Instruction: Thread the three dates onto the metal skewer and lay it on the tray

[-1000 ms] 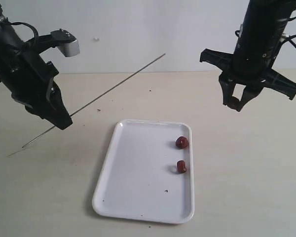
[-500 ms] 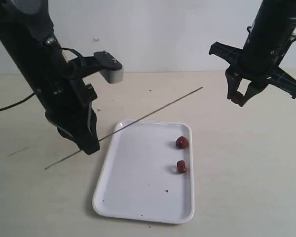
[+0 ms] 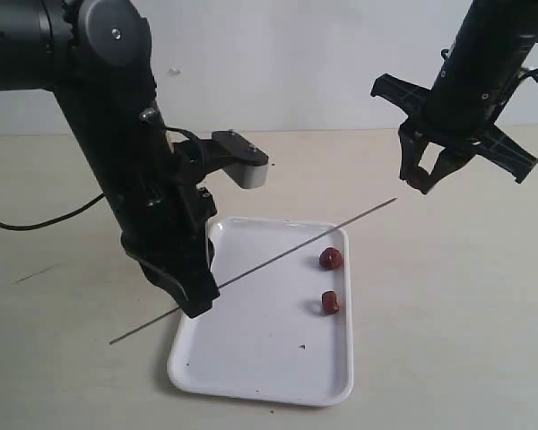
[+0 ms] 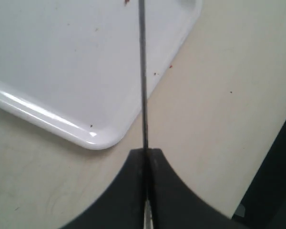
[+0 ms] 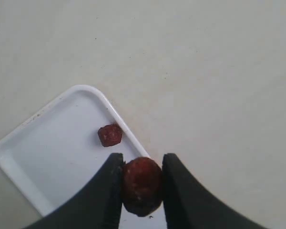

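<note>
L gripper (image 3: 197,300) clenched tight on the metal skewer (image 3: 296,250) near its low end. The rod slants up from the tips across the tray (image 3: 251,345), w/ a short tail sticking out behind. Wrist cam shows the fingers (image 4: 133,191) pinched together on the rod, tray corner just ahead of them. R gripper (image 3: 423,179) is up in the air, grasping one date (image 5: 142,183) btwn its pads, just past the skewer's high tip, not touching it. Other two dates (image 3: 331,259) (image 3: 329,303) lie on the tray below the R gripper, by the rim, apart from each other, neither on the skewer. Tray sits on the table (image 3: 430,358).
</note>
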### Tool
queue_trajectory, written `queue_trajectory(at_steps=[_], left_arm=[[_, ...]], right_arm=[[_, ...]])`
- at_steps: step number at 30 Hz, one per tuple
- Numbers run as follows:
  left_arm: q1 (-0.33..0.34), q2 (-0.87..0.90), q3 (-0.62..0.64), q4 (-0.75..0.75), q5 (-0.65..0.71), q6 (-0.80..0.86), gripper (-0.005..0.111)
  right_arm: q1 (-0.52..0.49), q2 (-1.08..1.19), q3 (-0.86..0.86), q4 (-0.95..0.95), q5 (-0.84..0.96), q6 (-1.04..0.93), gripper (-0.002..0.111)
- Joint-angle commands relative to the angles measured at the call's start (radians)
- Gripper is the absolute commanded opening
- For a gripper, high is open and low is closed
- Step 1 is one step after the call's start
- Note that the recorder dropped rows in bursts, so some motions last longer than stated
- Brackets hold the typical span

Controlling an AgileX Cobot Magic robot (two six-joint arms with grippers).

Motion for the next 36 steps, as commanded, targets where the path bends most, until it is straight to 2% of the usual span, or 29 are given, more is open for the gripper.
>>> queue_trajectory(at_steps=[1, 8, 19, 36], left_arm=[[-0.004, 0.024, 0.001, -0.037, 0.001, -0.03, 0.0], [-0.004, 0.033, -0.004, -0.082, 0.001, -0.03, 0.0], [-0.008, 0.076, -0.116, -0.116, 0.001, -0.047, 0.0], [-0.008, 0.089, -0.119, -0.12, 0.001, -0.047, 0.0]], right_arm=[[-0.004, 0.002, -0.006, -0.003, 0.002, -0.012, 0.027], [-0.004, 0.002, -0.006, -0.015, 0.001, -0.012, 0.027], [-0.004, 0.002, -0.006, -0.018, 0.005, -0.012, 0.027], [-0.004, 0.002, -0.006, -0.041, 0.005, -0.01, 0.027]])
